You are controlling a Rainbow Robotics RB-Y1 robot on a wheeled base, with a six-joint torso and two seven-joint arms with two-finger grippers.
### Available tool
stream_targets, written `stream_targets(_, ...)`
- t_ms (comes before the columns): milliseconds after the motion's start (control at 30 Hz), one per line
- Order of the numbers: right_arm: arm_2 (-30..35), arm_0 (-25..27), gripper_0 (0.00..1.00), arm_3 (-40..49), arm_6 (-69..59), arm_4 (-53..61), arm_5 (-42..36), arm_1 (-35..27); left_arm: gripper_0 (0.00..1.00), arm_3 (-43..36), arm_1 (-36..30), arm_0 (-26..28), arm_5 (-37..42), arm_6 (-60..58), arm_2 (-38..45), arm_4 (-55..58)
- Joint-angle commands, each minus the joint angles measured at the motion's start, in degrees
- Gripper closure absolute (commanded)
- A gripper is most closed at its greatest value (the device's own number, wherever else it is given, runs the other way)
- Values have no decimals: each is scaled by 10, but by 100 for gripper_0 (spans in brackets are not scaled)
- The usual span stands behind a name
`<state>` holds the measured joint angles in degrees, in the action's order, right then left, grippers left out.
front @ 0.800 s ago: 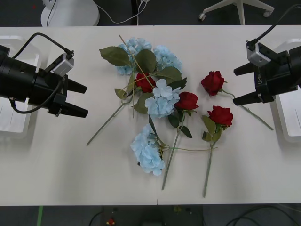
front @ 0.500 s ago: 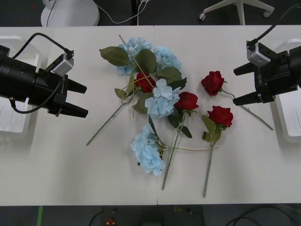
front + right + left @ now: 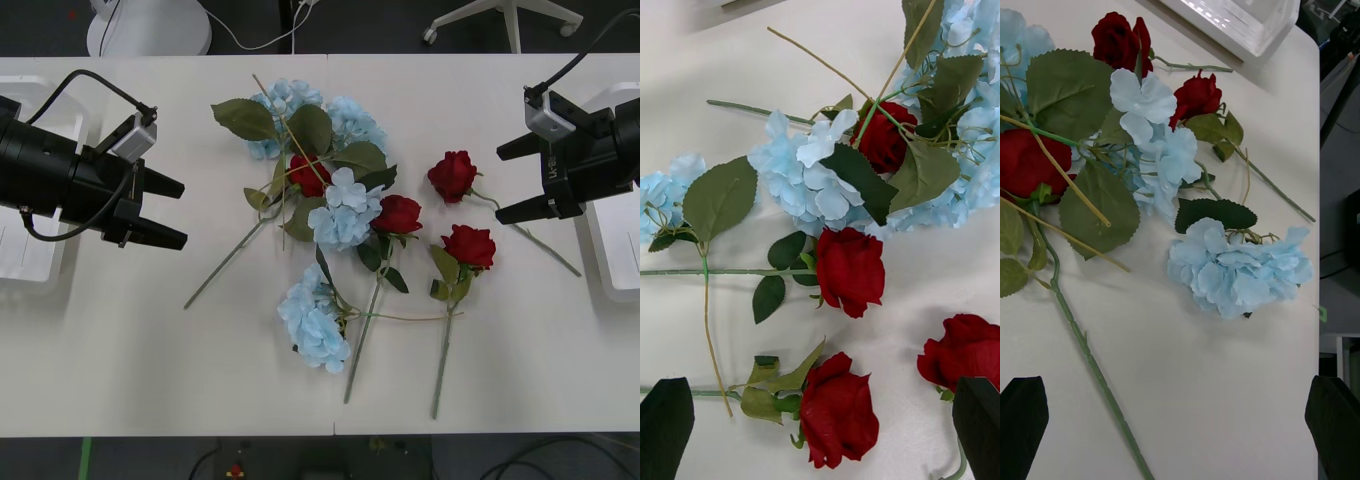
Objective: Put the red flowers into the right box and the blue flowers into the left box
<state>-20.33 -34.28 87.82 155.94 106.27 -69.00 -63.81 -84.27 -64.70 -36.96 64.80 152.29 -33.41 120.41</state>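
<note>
Red flowers (image 3: 398,214) and blue flowers (image 3: 342,210) lie tangled mid-counter (image 3: 150,340), none boxed. One red bloom sits buried under leaves and crossing tan stems in the far cluster; three other roses lie clear toward the right side, two with stems trailing toward the near edge. One blue head (image 3: 314,322) lies apart, nearest the robot. Left box (image 3: 25,262) at the counter's left edge, mostly behind the left arm. Right box (image 3: 612,255) at the right edge, partly behind the right arm. Left gripper (image 3: 168,212) hovers left of the pile, jaws spread, empty. Right gripper (image 3: 512,180) hovers right of the roses, jaws spread, empty. Nothing has shifted since the earlier frames.
</note>
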Motion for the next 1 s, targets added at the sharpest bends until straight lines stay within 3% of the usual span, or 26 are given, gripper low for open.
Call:
stream_targets(33,-3,-22,0,10,-9,-3,4,-18,0,-12,-11,-26,-5,27,0,7)
stream_targets(1000,-3,-22,0,10,-9,-3,4,-18,0,-12,-11,-26,-5,27,0,7)
